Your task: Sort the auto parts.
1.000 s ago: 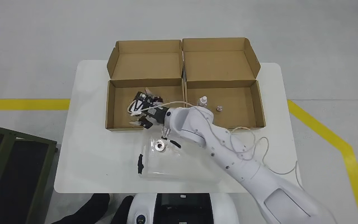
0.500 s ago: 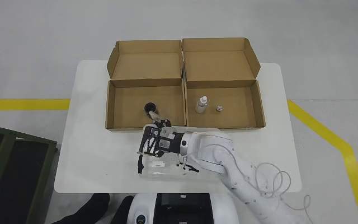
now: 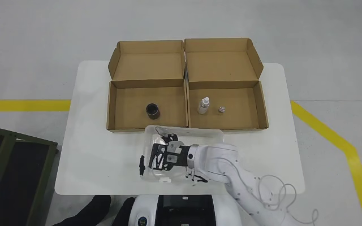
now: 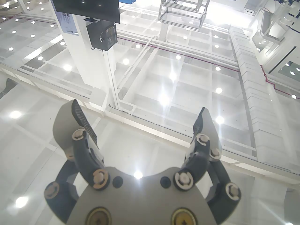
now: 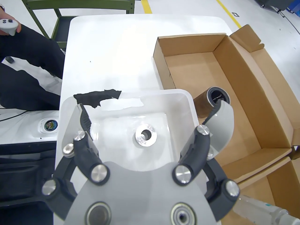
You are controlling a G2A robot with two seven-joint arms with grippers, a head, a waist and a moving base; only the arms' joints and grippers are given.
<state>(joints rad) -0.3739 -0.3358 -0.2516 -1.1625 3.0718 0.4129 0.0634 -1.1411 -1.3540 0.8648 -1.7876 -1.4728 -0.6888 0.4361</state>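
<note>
Right jaws are spread wide over the clear plastic bin (image 3: 195,130) at the front of the white counter (image 3: 93,147). A silver metal ring (image 5: 145,138) lies on the bin floor with open floor round it, hemmed in by the bin walls. A black tape strip (image 5: 97,97) sits on one rim. The bin's far wall is just beside the left brown cardboard box (image 3: 112,110), which holds a dark cylindrical sleeve (image 3: 153,109) with the rest of its floor free. In the right brown cardboard box (image 3: 263,110), a small white bottle (image 3: 203,104) and a small metal part (image 3: 222,108) sit mid-floor. Open lids (image 3: 148,62) wall off the rear. There is open counter left and right of the bin.

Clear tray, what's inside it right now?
A metal ring lies on the tray floor. The open right gripper above covers part of that floor.
</note>
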